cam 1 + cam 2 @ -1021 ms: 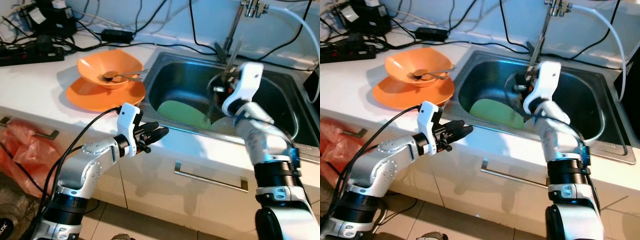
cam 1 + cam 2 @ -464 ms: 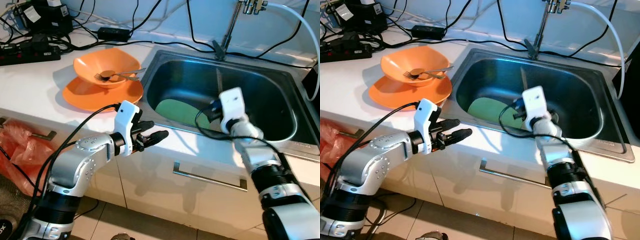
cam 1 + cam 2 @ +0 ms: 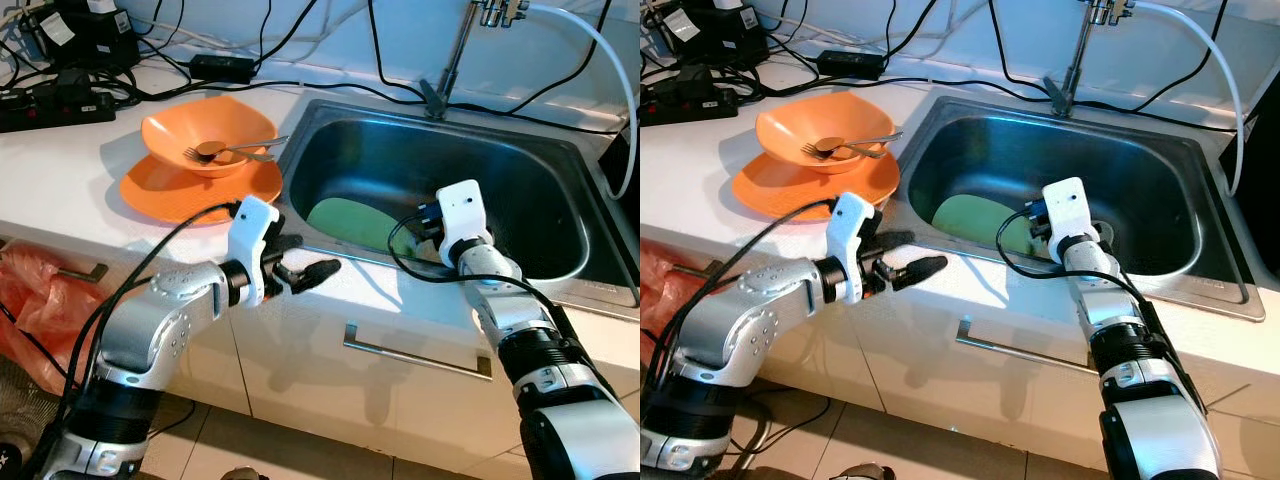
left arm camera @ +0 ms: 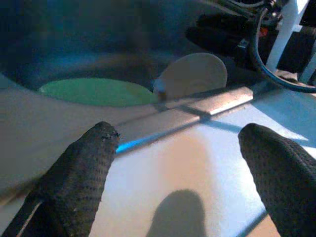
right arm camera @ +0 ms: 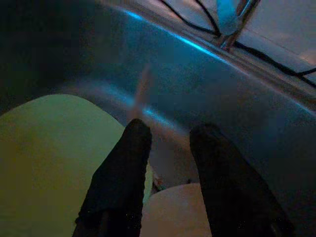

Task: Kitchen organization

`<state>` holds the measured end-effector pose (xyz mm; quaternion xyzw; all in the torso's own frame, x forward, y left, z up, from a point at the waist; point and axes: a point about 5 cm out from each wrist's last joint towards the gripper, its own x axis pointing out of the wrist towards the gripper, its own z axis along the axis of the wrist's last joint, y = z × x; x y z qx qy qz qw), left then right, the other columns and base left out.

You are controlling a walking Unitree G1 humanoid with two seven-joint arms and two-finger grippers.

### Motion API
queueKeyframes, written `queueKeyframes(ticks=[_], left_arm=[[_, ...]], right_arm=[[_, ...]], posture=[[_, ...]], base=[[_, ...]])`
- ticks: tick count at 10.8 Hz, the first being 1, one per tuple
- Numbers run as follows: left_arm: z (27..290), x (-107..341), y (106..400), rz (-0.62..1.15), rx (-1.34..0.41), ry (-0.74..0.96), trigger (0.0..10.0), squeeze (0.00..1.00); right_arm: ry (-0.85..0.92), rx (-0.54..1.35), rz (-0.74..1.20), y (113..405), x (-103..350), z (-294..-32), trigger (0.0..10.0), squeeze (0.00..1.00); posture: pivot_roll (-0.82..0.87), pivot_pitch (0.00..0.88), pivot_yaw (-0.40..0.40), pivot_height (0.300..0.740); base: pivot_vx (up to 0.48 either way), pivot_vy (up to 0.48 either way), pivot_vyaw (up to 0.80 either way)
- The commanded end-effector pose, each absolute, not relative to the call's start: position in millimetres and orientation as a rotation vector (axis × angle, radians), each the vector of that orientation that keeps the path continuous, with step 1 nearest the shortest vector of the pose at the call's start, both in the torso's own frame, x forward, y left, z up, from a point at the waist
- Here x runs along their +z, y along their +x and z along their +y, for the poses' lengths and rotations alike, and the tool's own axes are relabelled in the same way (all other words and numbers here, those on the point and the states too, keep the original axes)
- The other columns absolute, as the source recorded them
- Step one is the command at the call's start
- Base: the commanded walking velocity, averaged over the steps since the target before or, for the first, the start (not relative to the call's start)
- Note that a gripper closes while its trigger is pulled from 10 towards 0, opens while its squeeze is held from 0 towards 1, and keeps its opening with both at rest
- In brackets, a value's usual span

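Observation:
A green plate (image 3: pixel 350 222) lies flat in the steel sink (image 3: pixel 520 150), with a smaller cream plate (image 5: pixel 173 212) beside it near the front wall. My right gripper (image 5: pixel 173 131) reaches down into the sink just above both plates, open, with nothing between its fingers (image 5: pixel 121 182). My left gripper (image 3: pixel 303 258) hovers open over the counter's front edge, just left of the sink, holding nothing. On the counter an orange bowl (image 3: pixel 205 128) sits on an orange plate (image 3: pixel 175 192), with a fork and a spoon (image 3: pixel 235 152) inside the bowl.
A faucet (image 3: pixel 455 50) rises behind the sink, with a white hose (image 3: pixel 600 45) to its right. Power strips and black cables (image 3: pixel 60 90) crowd the back left counter. A drawer handle (image 3: pixel 415 352) runs below the sink. A red plastic bag (image 3: pixel 30 310) hangs at lower left.
My right arm has dropped from up near the faucet down into the sink, over the plates. My left gripper's fingers have spread wider at the counter edge.

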<state>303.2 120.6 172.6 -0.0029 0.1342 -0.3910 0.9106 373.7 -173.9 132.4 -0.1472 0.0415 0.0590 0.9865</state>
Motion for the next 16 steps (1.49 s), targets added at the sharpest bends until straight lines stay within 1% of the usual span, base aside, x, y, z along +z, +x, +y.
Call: queueKeyframes(ticks=[1,2,3,4,5,6,7,8,9,10,11,13,15,16], left_arm=[[123.6,184.0,311.5,0.21,-0.753,0.001,10.0,1.0],[124.5,186.7,313.8,0.192,-0.736,-0.002,10.0,1.0],[133.0,197.5,326.2,0.109,-0.635,-0.059,10.0,1.0],[139.2,201.2,333.7,0.07,-0.556,-0.093,10.0,1.0],[140.8,201.7,335.7,0.061,-0.532,-0.101,10.0,1.0],[147.4,201.2,341.7,0.045,-0.432,-0.207,10.0,1.0],[149.4,199.2,343.7,0.042,-0.398,-0.249,10.0,1.0],[149.0,197.9,345.3,0.045,-0.387,-0.281,10.0,1.0],[146.8,195.3,350.3,0.051,-0.356,-0.369,10.0,0.99],[144.5,194.1,352.2,0.059,-0.354,-0.42,10.0,0.17],[142.0,193.5,353.6,0.066,-0.351,-0.482,10.0,0.0],[140.7,195.1,364.4,0.075,-0.32,-0.759,10.0,0.0],[141.7,200.3,369.3,0.047,-0.313,-0.872,10.0,0.0],[144.0,202.5,373.5,0.039,-0.306,-0.962,10.0,0.0]], right_arm=[[-0.285,0.116,0.007,377.1,148.3,-176.0,10.0,1.0],[-0.28,0.126,-0.013,377.2,151.3,-174.5,10.0,1.0],[-0.147,0.197,-0.09,376.2,172.9,-160.0,10.0,1.0],[-0.051,0.316,-0.145,369.6,188.8,-142.4,10.0,1.0],[-0.027,0.358,-0.161,366.7,193.4,-136.7,10.0,1.0],[0.043,0.557,-0.219,349.3,212.4,-117.1,10.0,0.65],[0.096,0.674,-0.242,336.8,223.3,-107.8,10.0,0.65],[0.098,0.724,-0.244,330.0,227.2,-104.8,10.0,0.0],[0.074,0.849,-0.23,312.9,230.9,-98.0,10.0,0.0],[0.06,0.858,-0.212,310.2,228.1,-98.1,10.0,0.0],[0.059,0.864,-0.196,306.2,227.7,-98.9,10.0,0.0],[0.054,0.895,-0.172,297.5,231.3,-98.8,10.0,0.0],[0.046,0.903,-0.158,292.5,231.3,-100.1,10.0,0.0],[0.042,0.9,-0.146,290.5,230.6,-101.4,10.0,0.0]], posture=[[0.13,0.055,-0.037,0.74],[0.13,0.055,-0.037,0.74],[0.13,0.05,-0.035,0.74],[0.13,0.049,-0.036,0.74],[0.13,0.049,-0.036,0.74],[0.12,0.048,-0.034,0.74],[0.11,0.049,-0.032,0.74],[0.11,0.049,-0.032,0.74],[0.1,0.051,-0.032,0.74],[0.1,0.055,-0.031,0.74],[0.09,0.058,-0.032,0.74],[0.07,0.065,-0.031,0.74],[0.06,0.068,-0.031,0.74],[0.05,0.07,-0.031,0.74]], base=[[0.0,0.0,0.0],[0.0,0.0,0.0],[0.0,0.0,0.0],[0.0,0.0,0.0],[0.0,0.0,0.0],[0.0,0.0,0.0],[0.0,0.0,0.0],[0.0,0.0,0.0],[0.0,0.0,0.0],[0.0,0.0,0.0],[0.0,0.0,0.0],[0.0,0.0,0.0],[0.0,0.0,0.0],[0.0,0.0,0.0]])
